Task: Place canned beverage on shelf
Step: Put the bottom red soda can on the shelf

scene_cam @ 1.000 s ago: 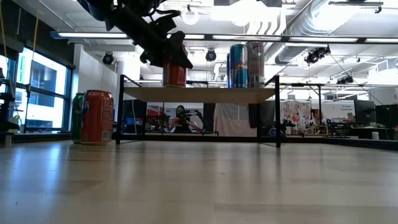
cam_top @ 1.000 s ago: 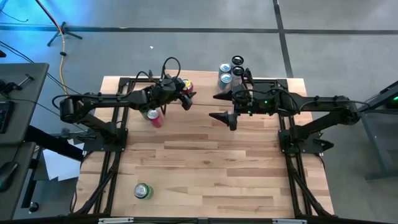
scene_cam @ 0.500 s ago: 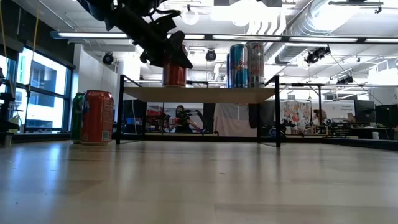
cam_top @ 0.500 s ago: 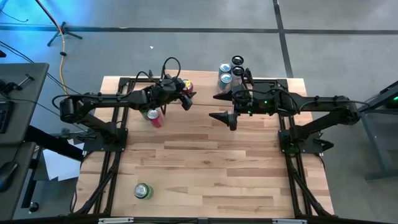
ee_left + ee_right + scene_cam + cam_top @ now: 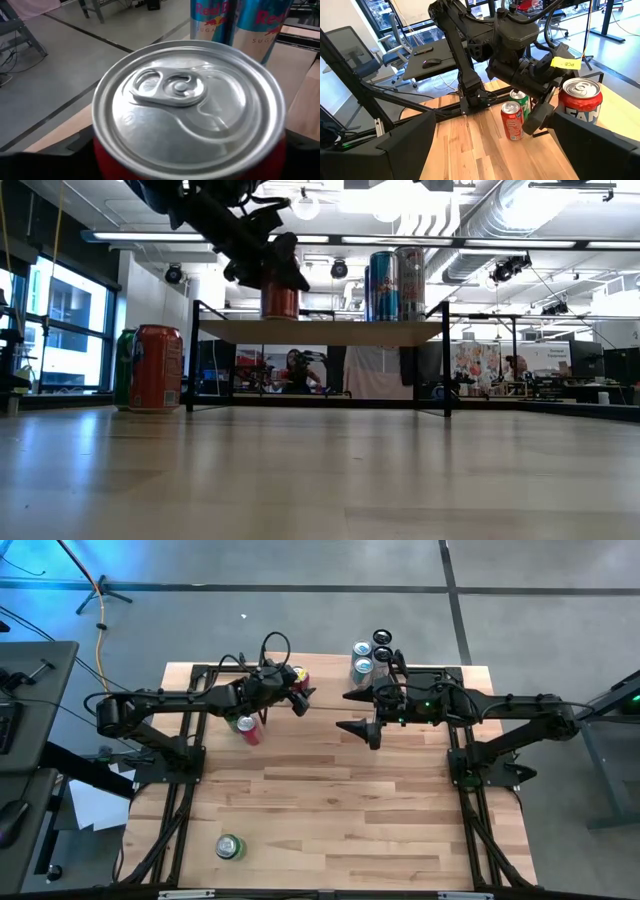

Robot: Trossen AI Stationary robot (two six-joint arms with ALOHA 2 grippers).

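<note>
The left gripper [image 5: 296,692] is seen at the left end of the small raised light-wood shelf on thin black legs [image 5: 320,331], its jaws set either side of the red aluminium drinks can [image 5: 281,302] that stands upright on the shelf board; whether the fingers are touching the can or already parted from it cannot be told, so the release is judged to be under way rather than finished. For this step to be done well, the jaws should be spread fully before any withdrawal, and the gripper should be lifted straight up or drawn back toward 9 o'clock, so that the can is not dragged or tipped. The two tall blue-and-silver cans [image 5: 397,284] standing at about 3 o'clock from the red can should be avoided. The right gripper [image 5: 362,712] waits wide open and empty near the shelf's right end. On the tabletop [image 5: 340,810], a second red can [image 5: 158,368] and a green can [image 5: 125,368] remain unplaced beside the shelf.
</note>
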